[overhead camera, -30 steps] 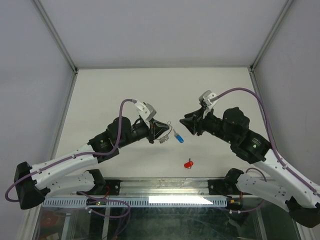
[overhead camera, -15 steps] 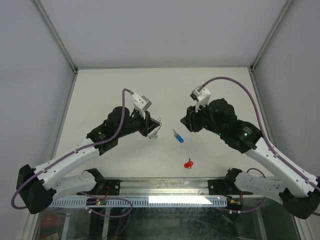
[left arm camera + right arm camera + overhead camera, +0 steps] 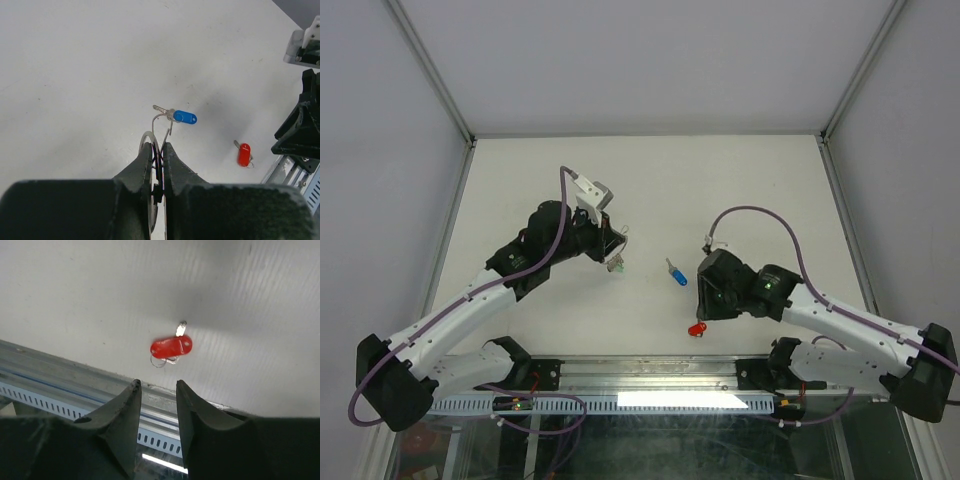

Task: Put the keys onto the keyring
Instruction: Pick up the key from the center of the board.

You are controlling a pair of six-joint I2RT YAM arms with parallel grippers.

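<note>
Left pincer (image 3: 158, 150) clenched on keyring (image 3: 144, 139); right pincer (image 3: 156, 386) released, angled down near red key (image 3: 171, 347); blue key (image 3: 185, 117) between arms.

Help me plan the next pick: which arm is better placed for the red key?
Right. The right gripper, open, hangs close to the red key and lines up with it in the wrist view. The left gripper is shut on the keyring, farther from that key.
</note>
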